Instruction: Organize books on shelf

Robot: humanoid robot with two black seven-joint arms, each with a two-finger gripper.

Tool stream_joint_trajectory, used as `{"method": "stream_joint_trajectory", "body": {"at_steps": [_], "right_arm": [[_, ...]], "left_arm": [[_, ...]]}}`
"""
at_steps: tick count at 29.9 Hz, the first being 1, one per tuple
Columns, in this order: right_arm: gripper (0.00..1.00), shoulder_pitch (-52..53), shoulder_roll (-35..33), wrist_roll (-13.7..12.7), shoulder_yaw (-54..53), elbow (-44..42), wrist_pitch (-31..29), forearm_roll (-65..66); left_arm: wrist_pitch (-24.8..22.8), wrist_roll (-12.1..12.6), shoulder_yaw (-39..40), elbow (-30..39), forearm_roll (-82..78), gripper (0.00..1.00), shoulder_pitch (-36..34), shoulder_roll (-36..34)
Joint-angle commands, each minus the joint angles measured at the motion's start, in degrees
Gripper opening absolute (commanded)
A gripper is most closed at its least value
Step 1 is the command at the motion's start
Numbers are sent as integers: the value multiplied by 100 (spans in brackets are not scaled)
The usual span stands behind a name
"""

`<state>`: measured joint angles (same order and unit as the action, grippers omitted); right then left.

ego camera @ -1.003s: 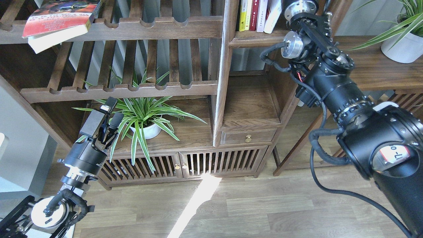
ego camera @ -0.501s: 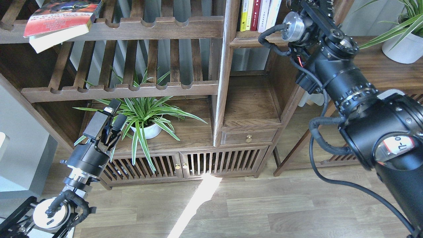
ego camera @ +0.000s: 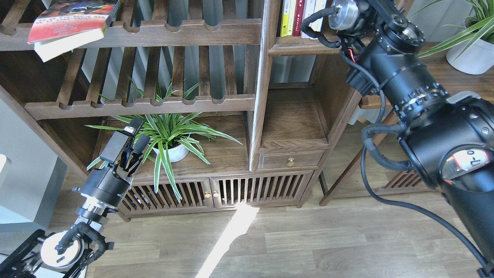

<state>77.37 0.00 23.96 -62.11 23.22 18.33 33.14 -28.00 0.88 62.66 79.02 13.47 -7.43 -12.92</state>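
A thick book with a red-orange and dark cover (ego camera: 65, 19) lies tilted on the slatted rack at the top left, its corner hanging over the rail. Several upright books (ego camera: 297, 15), yellow, red and white, stand on the shelf (ego camera: 293, 48) of the narrow cubby at the top centre. My right arm (ego camera: 389, 73) reaches up past that cubby's right side, and its gripper is beyond the top edge of the view. Low on the left, my left gripper (ego camera: 137, 134) is open and empty, beside the leaves of a potted plant.
A spider plant in a white pot (ego camera: 173, 152) stands on the wide lower board. Below the book cubby is an empty cubby (ego camera: 291, 119) over a small drawer (ego camera: 290, 159). Another potted plant (ego camera: 469, 54) stands on a side table at the right. Slatted doors close the bottom.
My right arm has risen and pushed further up towards the book cubby. My left gripper has crept slightly down and to the right. The white book at the right end of the row, which leaned before, now stands upright; the other books have hardly moved.
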Motion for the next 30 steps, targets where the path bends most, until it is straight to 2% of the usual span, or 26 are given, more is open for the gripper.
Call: {"method": "stream_joint_trajectory", "body": {"at_steps": [1, 3, 6, 12, 19, 24, 30], "right_arm": [[41, -2, 0, -101, -29, 322, 249, -18], [43, -20, 0, -216, -29, 533, 538, -105], [52, -46, 0, -251, -12, 779, 943, -264], [58, -195, 0, -251, -21, 1237, 967, -264], [75, -608, -87, -243, -21, 2106, 967, -264], [95, -1039, -562, -251, -12, 2774, 967, -264], [99, -1259, -887, -251, -12, 3267, 967, -255]], "left_arm": [[0, 0, 1, 8, 7, 94, -30, 0], [0, 0, 1, 8, 7, 94, -13, 0], [0, 0, 1, 8, 15, 92, -30, 0], [0, 0, 18, 8, 15, 92, -22, -9], [0, -9, 88, 8, 42, 91, -39, -52], [0, -26, 97, 34, 59, 89, -109, -52], [0, -9, 115, 8, 59, 87, -276, -44]]}}
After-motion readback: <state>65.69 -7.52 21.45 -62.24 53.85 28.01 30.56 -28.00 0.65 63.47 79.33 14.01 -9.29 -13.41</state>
